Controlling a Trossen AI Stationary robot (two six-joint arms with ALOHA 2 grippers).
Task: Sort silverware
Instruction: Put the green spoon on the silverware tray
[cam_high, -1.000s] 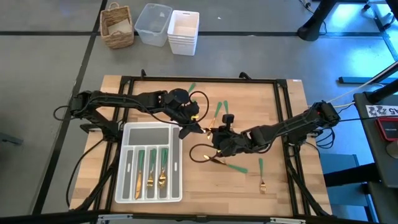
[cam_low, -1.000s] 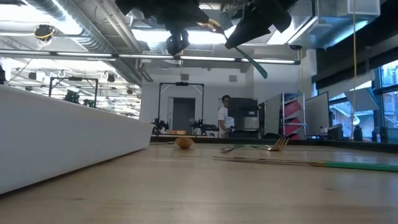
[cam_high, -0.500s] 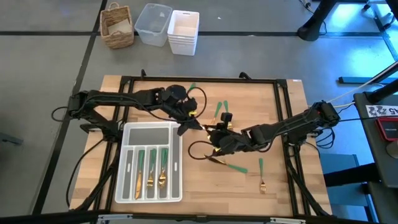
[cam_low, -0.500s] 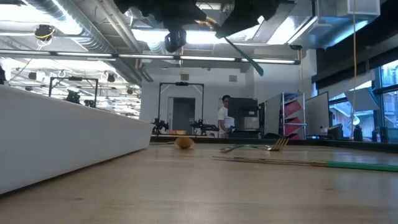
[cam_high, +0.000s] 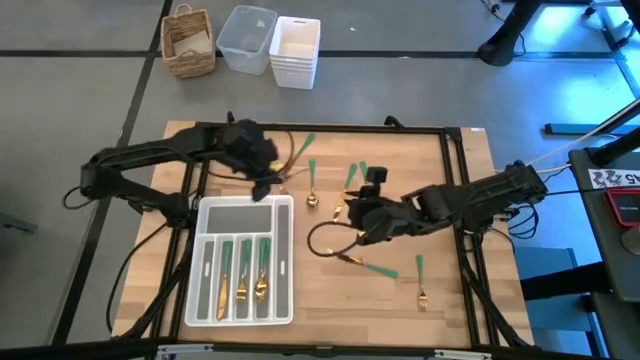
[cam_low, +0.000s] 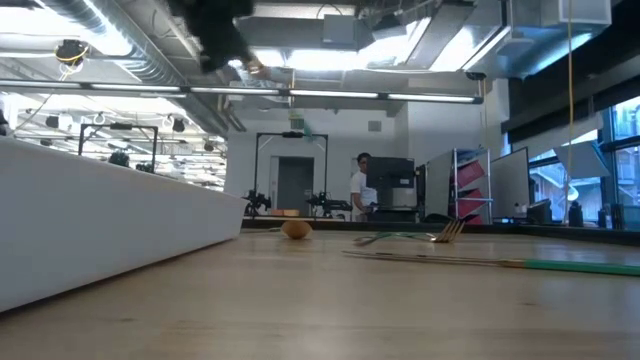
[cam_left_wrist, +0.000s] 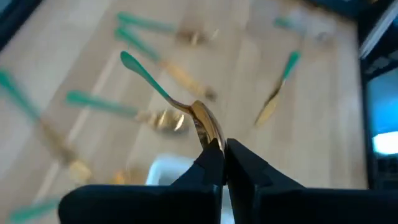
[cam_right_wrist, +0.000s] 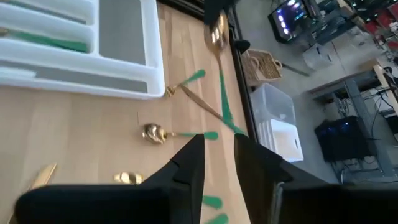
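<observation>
My left gripper (cam_high: 265, 185) hangs over the far right corner of the white tray (cam_high: 285, 212), shut on a spoon (cam_left_wrist: 186, 102) that has a gold bowl and a green handle. The right wrist view also shows this spoon (cam_right_wrist: 216, 37). My right gripper (cam_right_wrist: 217, 142) is raised over the table's middle (cam_high: 355, 215), open, with nothing between its fingers. Loose silverware lies flat on the wood: a spoon (cam_high: 312, 190), a knife (cam_high: 372, 267), a fork (cam_high: 421, 285) and others. Several pieces lie in the tray's slots (cam_high: 242, 280). My left gripper pinches the spoon's gold bowl (cam_left_wrist: 208, 127) edge-on between its two fingertips (cam_left_wrist: 214, 165). The fingers slant down from the table's left. The spoon is lifted clear of the table. Its green handle (cam_left_wrist: 140, 68) sticks out beyond the fingertips.
A black frame (cam_high: 455, 170) edges the wooden table. A dark cable loop (cam_high: 318, 240) hangs from my right arm. Beyond the far edge stand a wicker basket (cam_high: 188, 42), a clear bin (cam_high: 246, 38) and white bins (cam_high: 295, 50). A person stands far off in the room (cam_low: 358, 185).
The two grippers met over the table's middle with the spoon between them. My left gripper has since drawn back toward the table's left and far side, taking the spoon with it. My right gripper has risen out of the low view without the spoon.
</observation>
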